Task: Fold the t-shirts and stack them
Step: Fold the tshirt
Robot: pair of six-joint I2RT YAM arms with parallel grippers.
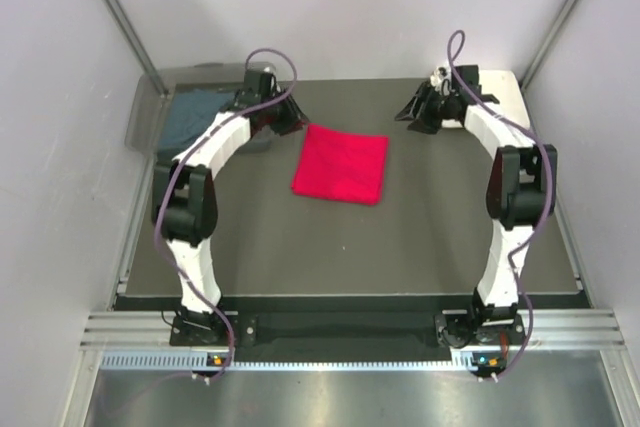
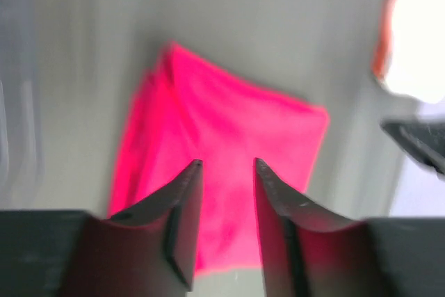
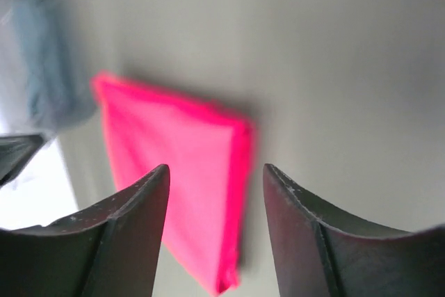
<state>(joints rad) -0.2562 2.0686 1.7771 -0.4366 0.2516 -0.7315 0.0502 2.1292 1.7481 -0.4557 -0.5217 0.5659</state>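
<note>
Folded t-shirt (image 1: 340, 164) at table (image 1: 420, 247) centre; another t-shirt (image 1: 195, 115) in bin (image 1: 143, 112), far left.

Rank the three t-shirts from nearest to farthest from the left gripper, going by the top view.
1. Red t-shirt: just right of the left gripper, centre.
2. Blue-grey t-shirt: to its left, in the bin.
3. Cream-white t-shirt: far-right corner.

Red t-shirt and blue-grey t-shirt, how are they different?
The red t-shirt lies folded in a neat square in the middle of the table; the blue-grey t-shirt sits in the clear bin at the far left corner. The red one shows whole; the blue-grey one is partly hidden behind the left arm, so its fold cannot be judged. Both are soft cloth, and neither is held.
</note>
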